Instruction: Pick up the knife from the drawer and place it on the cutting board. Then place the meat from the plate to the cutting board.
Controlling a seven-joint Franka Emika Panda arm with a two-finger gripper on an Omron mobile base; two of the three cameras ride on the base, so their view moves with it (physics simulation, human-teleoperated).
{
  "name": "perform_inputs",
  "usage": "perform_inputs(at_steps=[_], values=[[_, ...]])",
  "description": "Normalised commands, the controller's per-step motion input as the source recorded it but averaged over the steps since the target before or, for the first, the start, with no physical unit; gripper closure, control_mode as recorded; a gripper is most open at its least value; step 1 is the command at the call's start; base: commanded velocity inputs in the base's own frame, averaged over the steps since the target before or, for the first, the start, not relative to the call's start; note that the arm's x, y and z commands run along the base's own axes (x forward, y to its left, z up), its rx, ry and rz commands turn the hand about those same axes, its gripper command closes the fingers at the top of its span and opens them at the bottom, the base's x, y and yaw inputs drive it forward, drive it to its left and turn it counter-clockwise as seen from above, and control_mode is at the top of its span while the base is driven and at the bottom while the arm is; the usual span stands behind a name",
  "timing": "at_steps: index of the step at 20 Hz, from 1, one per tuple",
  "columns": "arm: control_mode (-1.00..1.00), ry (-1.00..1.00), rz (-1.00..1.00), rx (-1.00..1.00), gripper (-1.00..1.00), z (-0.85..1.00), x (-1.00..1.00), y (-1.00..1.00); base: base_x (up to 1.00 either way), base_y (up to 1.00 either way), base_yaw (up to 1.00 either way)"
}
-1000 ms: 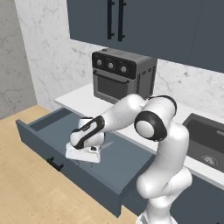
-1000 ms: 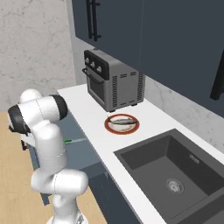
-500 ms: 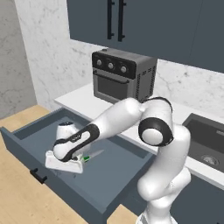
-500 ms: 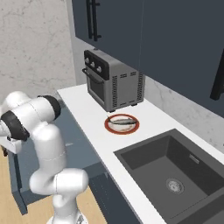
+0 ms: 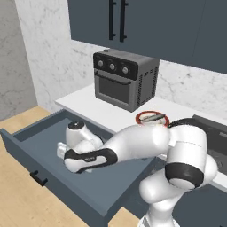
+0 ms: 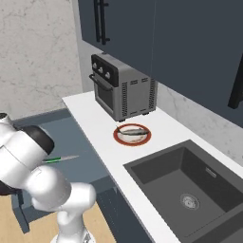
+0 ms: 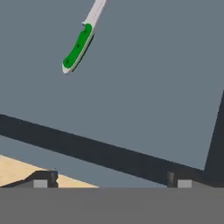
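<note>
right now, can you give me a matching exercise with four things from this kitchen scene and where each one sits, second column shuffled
Things:
1. knife
2. meat
3. plate
4. toaster oven

Places:
A. on the white counter, in front of the toaster oven
B. on the plate
C. at the back of the counter, against the marble wall
D. flat on the floor of the open drawer

Pairs: 1-D, 2-B, 3-A, 4-C
</note>
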Motion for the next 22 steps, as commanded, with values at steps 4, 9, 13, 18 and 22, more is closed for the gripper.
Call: perform_inputs(at_steps=[4,9,13,18,22], values=[[-1.0,-0.04,-0.3,0.0,-1.0,0.01,0.35,-0.46,0.0,0.0,0.0],[-1.0,0.03,-0.13,0.0,-1.0,0.05,0.57,-0.21,0.0,0.0,0.0],[-1.0,0.13,0.01,0.0,-1.0,0.0,0.62,0.0,0.0,0.0,0.0],[-1.0,0.05,0.03,-0.03,-1.0,-0.05,0.42,-0.02,0.0,0.0,0.0],[-1.0,0.0,0.01,-0.1,-1.0,-0.31,0.29,0.0,0.0,0.0,0.0]])
